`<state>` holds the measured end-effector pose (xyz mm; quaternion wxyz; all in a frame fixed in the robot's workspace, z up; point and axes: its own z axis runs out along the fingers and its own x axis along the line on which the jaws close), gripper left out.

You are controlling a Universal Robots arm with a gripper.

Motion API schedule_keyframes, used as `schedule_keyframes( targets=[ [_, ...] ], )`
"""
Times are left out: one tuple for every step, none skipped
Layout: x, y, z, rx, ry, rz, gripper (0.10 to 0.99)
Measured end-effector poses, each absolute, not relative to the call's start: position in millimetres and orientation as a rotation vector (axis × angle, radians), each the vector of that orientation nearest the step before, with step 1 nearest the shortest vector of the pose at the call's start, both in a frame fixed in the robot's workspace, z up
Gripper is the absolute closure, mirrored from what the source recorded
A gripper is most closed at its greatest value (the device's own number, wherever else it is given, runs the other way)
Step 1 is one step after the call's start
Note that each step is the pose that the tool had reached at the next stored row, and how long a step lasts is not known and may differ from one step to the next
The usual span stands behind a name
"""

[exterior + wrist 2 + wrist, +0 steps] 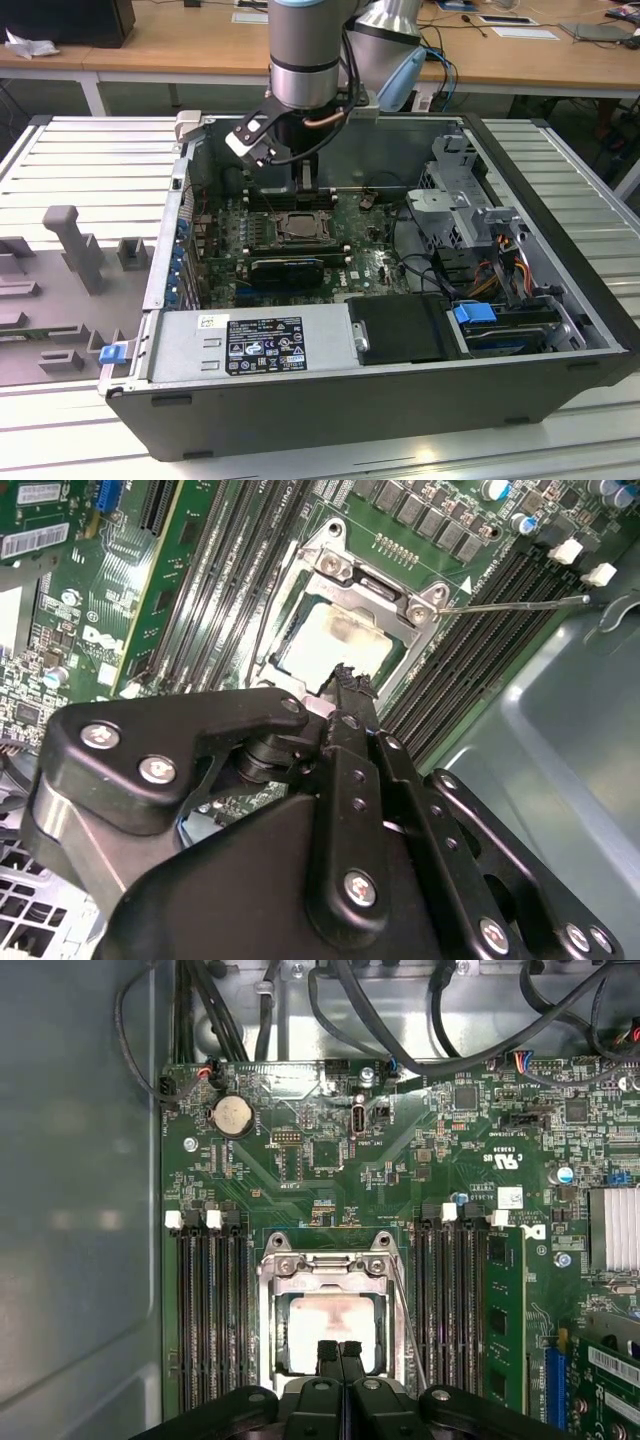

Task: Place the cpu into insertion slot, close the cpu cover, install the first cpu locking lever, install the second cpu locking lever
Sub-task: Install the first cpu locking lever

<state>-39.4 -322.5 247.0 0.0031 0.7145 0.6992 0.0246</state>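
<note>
The black two-fingered pincer [340, 1348] has its jaws pressed together and carries nothing. Its tips hang low over one edge of the square dark-framed insertion slot [280, 232]; whether they touch it I cannot tell. In the exterior view the pincer [305, 190] comes down at the slot's twelve o'clock side, under the grey cylindrical arm [304, 50].

The small flat square cpu [335, 1322], its top dull silver-grey, lies seated in the slot. The thin square dark-silver metal cpu cover [325, 1282] lies flat over it, and the chip's top shows through the cover's large window. In the second wrist view a thin steel rod lever [510, 603] runs slanted away from one socket corner, across the long black memory slots [500, 630] that flank the socket.

In the exterior view the green motherboard [375, 262] lies in the open dark grey computer case [400, 400]. At the slot's six o'clock is a long black expansion card [285, 268], and beyond it the silver box-shaped power supply [250, 340] with labels. At four o'clock is a bright blue plastic tab [475, 312]. At three o'clock stands a grey metal drive cage [465, 205]. The case rests on a ribbed pale grey table [90, 170]
</note>
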Motion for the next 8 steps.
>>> schedule_keyframes(
  targets=[
    [-39.4,-322.5,247.3,2.24,2.193,0.077,0.98],
    [-39.4,-322.5,247.5,2.239,2.193,0.077,0.98],
    [-39.4,-322.5,247.7,2.239,2.194,0.077,0.98],
    [-39.4,-322.5,247.9,2.239,2.194,0.077,0.98],
    [-39.4,-322.5,248.2,2.239,2.194,0.077,0.98],
    [-39.4,-322.5,248.4,2.238,2.194,0.077,0.98],
    [-39.4,-322.5,248.7,2.238,2.195,0.077,0.98],
    [-39.4,-322.5,249.0,2.238,2.195,0.077,0.98]
  ],
)
